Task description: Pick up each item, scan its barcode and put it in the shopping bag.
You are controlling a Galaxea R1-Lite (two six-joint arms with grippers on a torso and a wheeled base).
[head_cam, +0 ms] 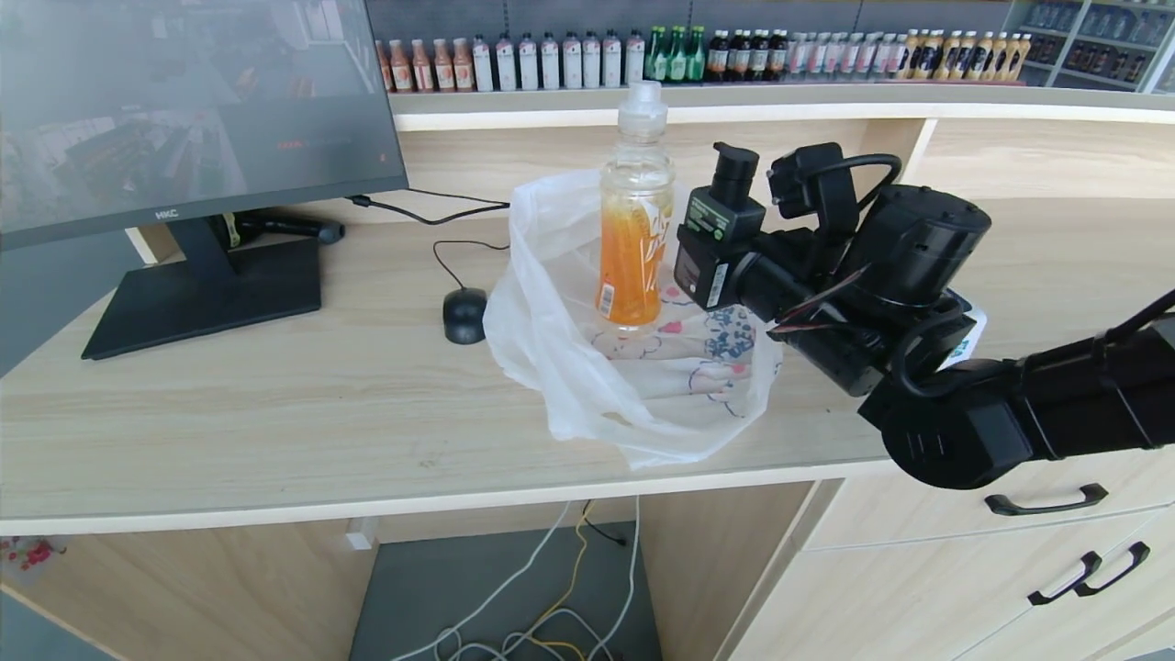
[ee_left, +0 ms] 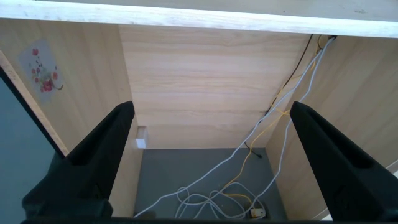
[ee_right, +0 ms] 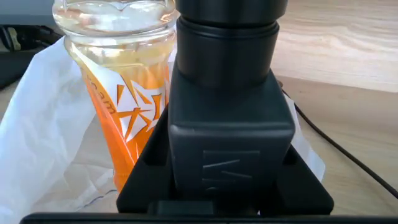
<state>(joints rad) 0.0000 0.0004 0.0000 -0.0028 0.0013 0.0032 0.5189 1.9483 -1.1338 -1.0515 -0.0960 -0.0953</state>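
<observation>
Wooden table (head_cam: 275, 404) carries the shopping bag (head_cam: 569, 367), with the bottle (head_cam: 635, 229) standing upright inside it, long axis vertical, cap uppermost. Right gripper (head_cam: 751, 277) clamps a black pump-top bottle just beside the orange bottle, evidently to put it in the bag; left gripper (ee_left: 212, 118) hangs open below the table.

The right arm (head_cam: 1056, 404) enters the head view at 4 o'clock and stretches toward 10 o'clock, wrist bent, with the right gripper (head_cam: 727, 266) clamped on a black pump-top bottle. The left gripper (ee_left: 211, 112) has its fingers (ee_left: 106, 162) spread wide apart.
</observation>
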